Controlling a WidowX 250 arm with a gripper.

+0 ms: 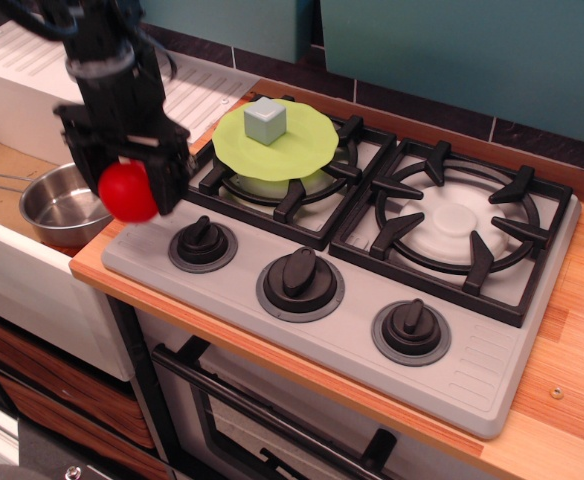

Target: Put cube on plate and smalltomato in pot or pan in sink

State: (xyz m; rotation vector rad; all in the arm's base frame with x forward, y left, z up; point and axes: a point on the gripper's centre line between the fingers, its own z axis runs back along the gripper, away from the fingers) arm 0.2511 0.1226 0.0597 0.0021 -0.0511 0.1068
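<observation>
The pale grey-blue cube [265, 120] rests on the lime-green plate [275, 140], which lies on the stove's back left burner. My gripper [127, 188] is shut on the red smalltomato [127, 192] and holds it in the air above the stove's front left corner, at the counter's left edge. Just left of it and lower, the shiny steel pan [57, 204] sits in the tan basin of the sink [2, 190], its thin handle pointing left. Nothing lies in the pan.
The grey stove top [352, 300] has three black knobs along its front and two black burner grates. A white ribbed drainboard [32, 75] runs behind the basin. Wooden counter [572, 330] lies to the right, teal wall panels at the back.
</observation>
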